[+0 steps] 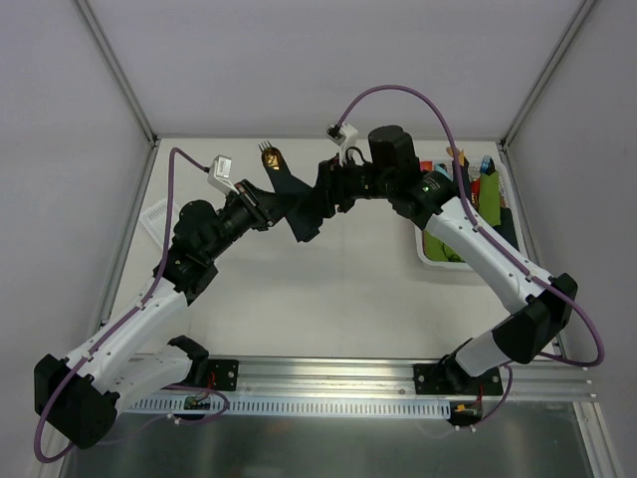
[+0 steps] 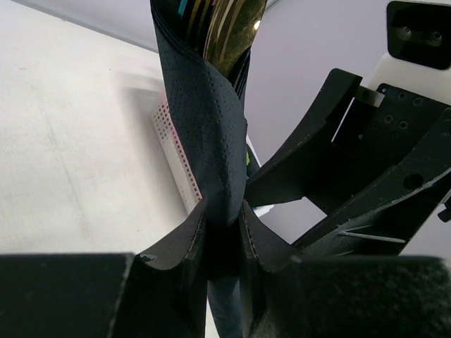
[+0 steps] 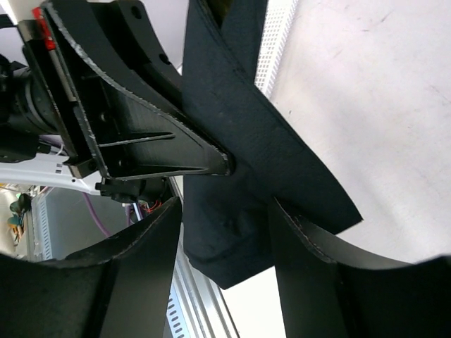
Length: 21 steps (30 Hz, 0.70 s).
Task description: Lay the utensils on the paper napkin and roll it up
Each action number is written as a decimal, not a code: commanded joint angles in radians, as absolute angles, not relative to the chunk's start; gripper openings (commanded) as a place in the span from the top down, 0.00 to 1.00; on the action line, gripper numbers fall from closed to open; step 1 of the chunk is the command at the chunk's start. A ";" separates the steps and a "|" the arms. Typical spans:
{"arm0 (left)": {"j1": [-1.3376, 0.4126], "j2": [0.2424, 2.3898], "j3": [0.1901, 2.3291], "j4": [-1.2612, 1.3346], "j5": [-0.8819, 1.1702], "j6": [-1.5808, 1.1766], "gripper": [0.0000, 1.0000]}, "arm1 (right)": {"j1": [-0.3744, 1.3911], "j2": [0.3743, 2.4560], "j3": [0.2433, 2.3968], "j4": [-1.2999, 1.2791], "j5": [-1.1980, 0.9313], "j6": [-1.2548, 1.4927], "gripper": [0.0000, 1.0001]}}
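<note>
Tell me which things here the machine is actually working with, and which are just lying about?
In use: dark napkin, wrapped around the gold spoon and fork.
Lying about: white bin, coloured bundles inside it, white perforated tray.

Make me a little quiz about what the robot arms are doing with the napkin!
1. True or false: the left gripper is shut on the rolled paper napkin.
2. Pick one: what shiny thing peeks out of the top of the roll? A) a gold spoon B) a red pencil C) a banana
3. Fill in the gap: seen from above, the white tray sits on the robot's ____ side.

Key: 1 true; 2 A; 3 left.
</note>
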<state>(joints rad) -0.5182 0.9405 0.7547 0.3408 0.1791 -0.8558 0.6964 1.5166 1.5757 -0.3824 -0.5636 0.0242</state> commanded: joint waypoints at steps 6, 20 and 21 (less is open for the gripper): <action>-0.531 0.925 0.810 0.457 0.219 -0.871 1.00 | 0.713 1.528 1.568 -0.321 -0.656 0.034 0.46; -0.529 0.930 0.805 0.503 0.265 -0.884 1.00 | 0.712 1.512 1.548 -0.330 -0.569 0.011 0.35; -0.531 0.930 0.804 0.505 0.265 -0.885 1.00 | 0.710 1.513 1.548 -0.330 -0.568 0.011 0.34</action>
<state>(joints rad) -0.5182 0.9424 0.7551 0.3874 0.2302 -0.8684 0.7059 1.5253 1.5532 -0.3450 -0.5987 0.0246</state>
